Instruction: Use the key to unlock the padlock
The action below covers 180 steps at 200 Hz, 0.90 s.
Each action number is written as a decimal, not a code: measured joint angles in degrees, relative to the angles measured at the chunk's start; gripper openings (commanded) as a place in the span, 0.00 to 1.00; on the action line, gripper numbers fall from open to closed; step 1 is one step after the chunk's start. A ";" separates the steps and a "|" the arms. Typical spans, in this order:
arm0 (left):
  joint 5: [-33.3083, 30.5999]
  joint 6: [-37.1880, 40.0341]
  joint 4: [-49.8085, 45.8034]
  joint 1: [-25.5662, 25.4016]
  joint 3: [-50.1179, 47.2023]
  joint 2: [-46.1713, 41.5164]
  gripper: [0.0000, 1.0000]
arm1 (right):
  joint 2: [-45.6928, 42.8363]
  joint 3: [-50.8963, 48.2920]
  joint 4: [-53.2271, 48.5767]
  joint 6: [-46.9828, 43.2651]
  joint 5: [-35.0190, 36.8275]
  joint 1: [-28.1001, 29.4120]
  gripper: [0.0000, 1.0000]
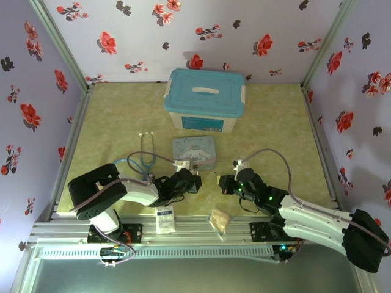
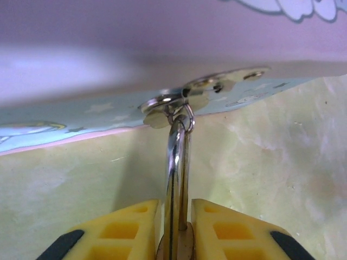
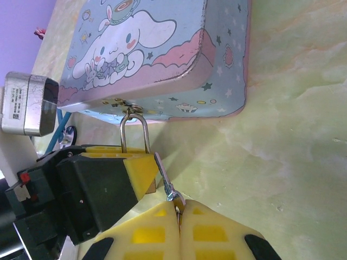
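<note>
left gripper (image 2: 176,215) clamped on padlock (image 2: 177,157) (shackle hooked to tin (image 3: 162,59)) | right gripper (image 3: 179,215) pinching key (image 3: 165,181), near padlock

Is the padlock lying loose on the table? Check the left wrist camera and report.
No: the padlock is hooked by its shackle through the tin's clasp, its body clamped in the left gripper.

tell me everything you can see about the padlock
The padlock is tiny, with a thin, shiny silver shackle and a brassy body mostly hidden between the yellow fingers of the left gripper, which clamp it. The shackle is threaded through the ring on the clasp of the pale blue cartoon tin and looks closed. The key points at its body; whether it is inserted is unclear.
</note>
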 measured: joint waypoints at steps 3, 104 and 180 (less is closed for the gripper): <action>0.00 -0.02 0.04 -0.07 0.00 0.02 0.18 | 0.09 0.00 0.07 0.02 0.00 0.00 0.02; 0.00 -7.06 2.64 -0.37 -0.68 0.02 0.00 | 6.27 -3.69 9.33 4.61 -5.66 0.00 0.01; -3.43 -14.36 7.82 -0.98 -3.21 -1.75 0.00 | 15.30 -4.94 19.54 11.82 -13.92 -0.15 0.00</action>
